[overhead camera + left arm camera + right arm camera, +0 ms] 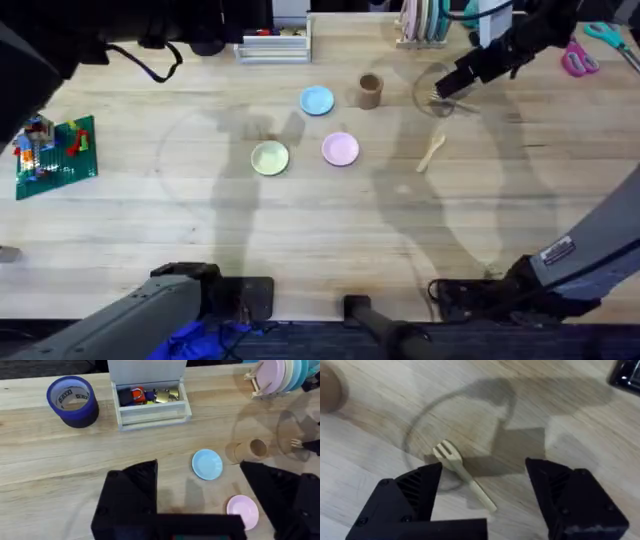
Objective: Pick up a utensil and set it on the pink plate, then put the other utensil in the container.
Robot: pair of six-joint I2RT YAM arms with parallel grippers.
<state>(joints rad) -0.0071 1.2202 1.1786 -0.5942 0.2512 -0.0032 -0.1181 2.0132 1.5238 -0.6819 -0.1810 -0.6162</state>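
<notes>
The right hand (441,95) is stretched far across the wooden surface (300,230), its dark arm coming in from the far right side and slanting down toward the boards just to the right of the container (369,90). Seen from the right wrist, the right hand (485,485) is spread wide, one black finger (415,495) on each side of the fork (462,472), which lies flat on the surface between them, tines pointing away from the wrist and handle running back toward it. Neither finger touches the fork.

The container stands upright on the surface; in the left wrist view the container (248,451) shows its tan side and open mouth. The pink plate (340,149) sits bare, nearer the robot than the container and a little to its left. The light blue plate (317,100) lies just left of the container, and the yellow-green plate (269,158) lies farther left, beside the pink plate. The spoon (431,154) rests on the surface to the right of and nearer than the container, well apart from it and from the pink plate.

The left hand (200,510) is held high above the surface, well away from the container, its two black fingers (130,495) standing wide apart and holding nothing.
</notes>
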